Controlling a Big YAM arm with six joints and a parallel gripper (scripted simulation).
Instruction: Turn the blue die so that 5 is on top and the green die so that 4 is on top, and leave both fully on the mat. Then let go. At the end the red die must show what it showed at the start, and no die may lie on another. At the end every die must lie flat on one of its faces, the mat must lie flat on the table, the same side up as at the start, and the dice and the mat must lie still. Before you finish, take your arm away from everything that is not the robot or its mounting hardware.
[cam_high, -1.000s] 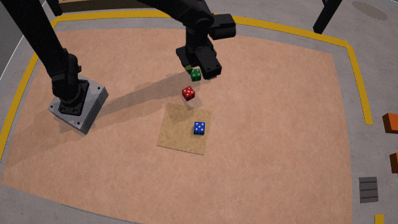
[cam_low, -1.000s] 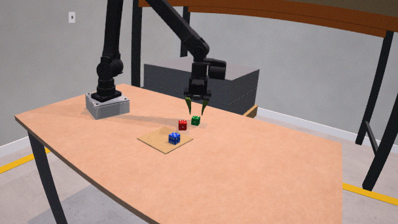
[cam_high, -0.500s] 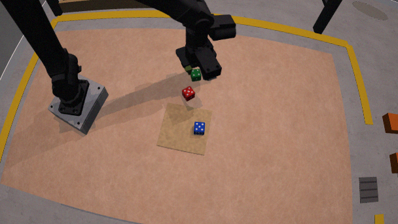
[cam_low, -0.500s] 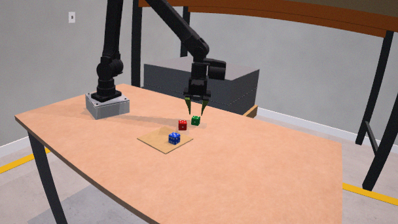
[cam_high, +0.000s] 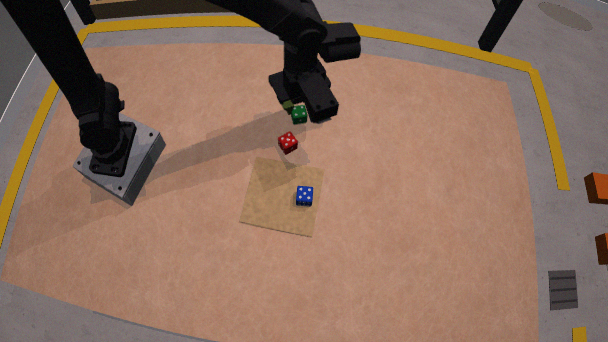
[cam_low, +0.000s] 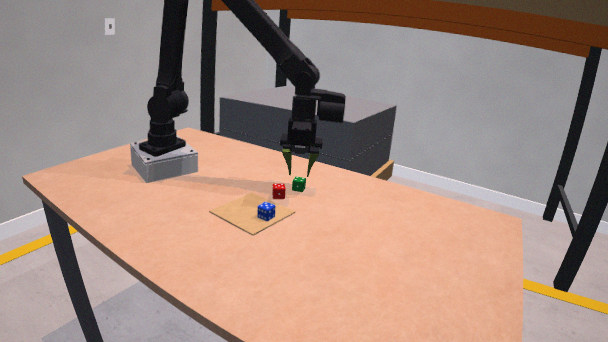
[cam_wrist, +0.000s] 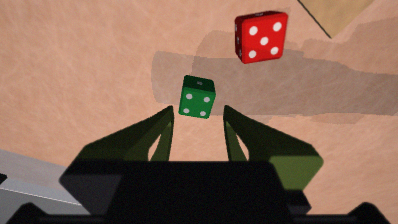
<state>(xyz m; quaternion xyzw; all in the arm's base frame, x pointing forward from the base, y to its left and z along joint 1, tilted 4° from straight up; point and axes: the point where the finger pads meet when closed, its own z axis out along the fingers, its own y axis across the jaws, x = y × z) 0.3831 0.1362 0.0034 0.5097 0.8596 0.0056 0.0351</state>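
Blocking part of the top view, the black wrist housing is covering the ground just beside the green die (cam_high: 299, 114), and only one green fingertip is peeking out at its edge. The top face of the green die is hard to read in the exterior view; from the wrist camera, its near side is showing four pips.

The gripper (cam_low: 299, 168) is hanging above the green die with its fingers standing about half spread, pinching nothing and touching nothing; the tips are sitting just above the die, one to each side.

The green die is lying on the bare table (cam_low: 400, 260), off the mat (cam_high: 265, 205). The red die (cam_high: 287, 142) is resting near it, also off the mat, close to the mat's far corner, showing five pips upward. The blue die (cam_high: 304, 195) is sitting on the mat near its right edge, five pips up. The arm's grey base block (cam_high: 147, 165) is standing well apart to the left.
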